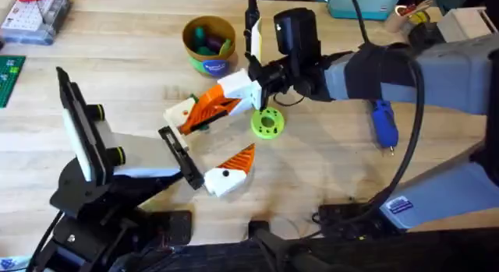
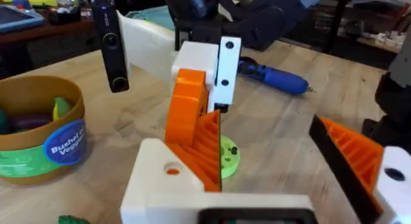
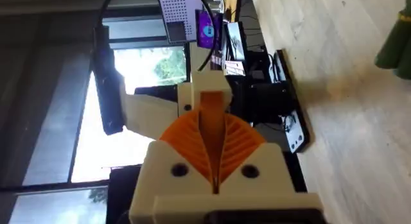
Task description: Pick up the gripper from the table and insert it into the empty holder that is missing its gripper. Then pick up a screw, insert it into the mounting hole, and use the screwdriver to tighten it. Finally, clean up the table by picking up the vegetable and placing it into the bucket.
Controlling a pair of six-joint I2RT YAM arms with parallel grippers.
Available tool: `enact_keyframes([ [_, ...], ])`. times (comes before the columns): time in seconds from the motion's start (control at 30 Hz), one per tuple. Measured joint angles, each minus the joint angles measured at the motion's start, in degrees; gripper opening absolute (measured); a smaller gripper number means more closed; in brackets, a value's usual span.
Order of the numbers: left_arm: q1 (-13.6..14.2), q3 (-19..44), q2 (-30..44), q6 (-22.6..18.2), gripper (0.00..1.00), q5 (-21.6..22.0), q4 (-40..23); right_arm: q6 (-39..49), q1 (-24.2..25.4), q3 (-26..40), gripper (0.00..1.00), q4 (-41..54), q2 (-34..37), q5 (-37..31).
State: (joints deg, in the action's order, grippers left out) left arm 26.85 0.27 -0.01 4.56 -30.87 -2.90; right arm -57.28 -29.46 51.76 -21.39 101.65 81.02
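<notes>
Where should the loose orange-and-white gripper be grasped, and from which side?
Grip the gripper across its white blocky base, coming straight down from above. It lies flat on the table; the base offers parallel faces, while the orange ribbed finger tapers and would likely slip. The left gripper is nearest.

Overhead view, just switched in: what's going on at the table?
The right gripper holds the loose gripper at the left gripper's empty holder. The right gripper reaches over the middle, beside the lime disc. The screwdriver lies untouched at the right, and the bucket stands at the back.
</notes>
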Motion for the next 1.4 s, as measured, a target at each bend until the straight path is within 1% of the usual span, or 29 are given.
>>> enact_keyframes([
  [0.2, 0.0, 0.0, 0.0, 0.0, 0.990, 0.1, 0.0, -0.6, -0.2, 0.2, 0.017, -0.5, 0.0, -1.0],
  [0.5, -0.2, 0.0, 0.0, -0.7, 0.990, 1.0, 0.1, -3.7, -0.7, 0.1, 0.017, -6.5, 0.5, -3.0],
  [1.4, -0.2, 0.0, 0.0, -0.7, 0.990, 1.0, 0.1, -4.5, -0.7, 0.1, 0.007, -7.2, 0.5, -3.8],
])
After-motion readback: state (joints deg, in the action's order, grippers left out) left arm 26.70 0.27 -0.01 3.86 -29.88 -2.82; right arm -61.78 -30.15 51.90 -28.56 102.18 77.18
